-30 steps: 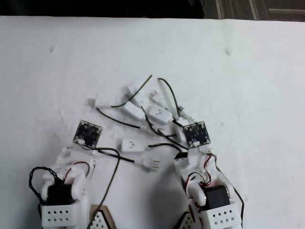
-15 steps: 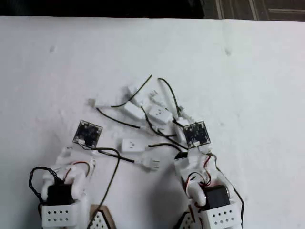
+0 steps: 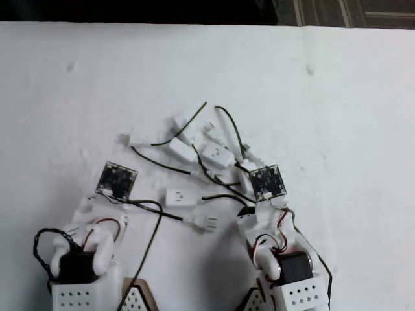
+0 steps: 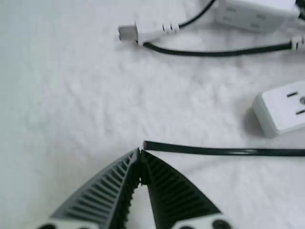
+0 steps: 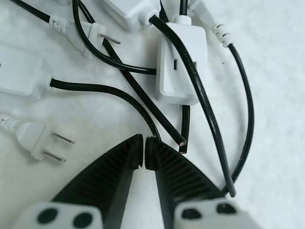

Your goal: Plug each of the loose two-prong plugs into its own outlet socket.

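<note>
**Both grippers clenched and empty at the edge of the cord tangle**

The left gripper [image 4: 139, 164] is closed. Its grey ribbed fingers [image 4: 109, 191] meet at the tips with nothing between them. It sits low over the matte, faintly mottled white table [image 4: 57, 95]. The cut end of a thin black cable [image 4: 214, 151] lies just beside the tips; whether it touches them cannot be told. Well beyond the tips, a white two-prong plug [image 4: 147, 31] lies flat with its prongs free. To one side, near the cable, is a white outlet socket [image 4: 281, 112], a rounded block with its slots facing up.

The right gripper [image 5: 143, 153] is clenched too. Its black ribbed fingers [image 5: 176, 176] press tip to tip and grasp nothing. Near them lies a loose plug [image 5: 33, 138], its two flat bare prongs pointing toward the gripper. A second plug [image 5: 86, 36] lies farther off among crossing cords. A rectangular socket block [image 5: 181, 67] lies flat, with a glossy black cord [image 5: 211, 124] draped along it.

From above, the plugs, sockets and cords bunch together just ahead of the two arms. The white surface runs well past them on both flanks and back to its straight far edge.
</note>
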`<state>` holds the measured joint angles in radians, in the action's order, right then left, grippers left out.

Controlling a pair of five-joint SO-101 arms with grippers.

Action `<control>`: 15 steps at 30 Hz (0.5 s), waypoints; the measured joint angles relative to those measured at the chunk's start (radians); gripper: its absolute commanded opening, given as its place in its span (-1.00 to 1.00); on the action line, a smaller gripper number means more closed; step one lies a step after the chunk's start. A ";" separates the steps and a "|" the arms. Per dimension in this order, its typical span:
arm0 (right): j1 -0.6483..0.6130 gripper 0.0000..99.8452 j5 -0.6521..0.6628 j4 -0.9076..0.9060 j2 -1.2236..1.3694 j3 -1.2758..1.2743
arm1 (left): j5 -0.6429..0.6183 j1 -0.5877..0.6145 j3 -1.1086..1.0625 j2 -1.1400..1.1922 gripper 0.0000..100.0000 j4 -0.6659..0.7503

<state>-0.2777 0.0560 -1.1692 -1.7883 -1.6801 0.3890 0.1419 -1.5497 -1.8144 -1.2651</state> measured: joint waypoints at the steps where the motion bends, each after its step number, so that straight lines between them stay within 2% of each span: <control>1: 0.000 -0.96 0.000 0.000 0.000 0.000 | 0.000 0.000 0.034 0.000 -0.95 0.006; 7: 0.000 -0.96 0.000 0.000 0.000 0.000 | -0.003 0.000 0.196 -0.011 -0.95 0.012; 15: 0.000 -0.96 0.000 0.000 0.000 0.000 | -0.124 0.000 0.206 -0.011 -0.95 0.015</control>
<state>-0.2777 0.0560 -1.1692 -1.7883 -1.6801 0.2647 0.1419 -1.3441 -1.8251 -1.2497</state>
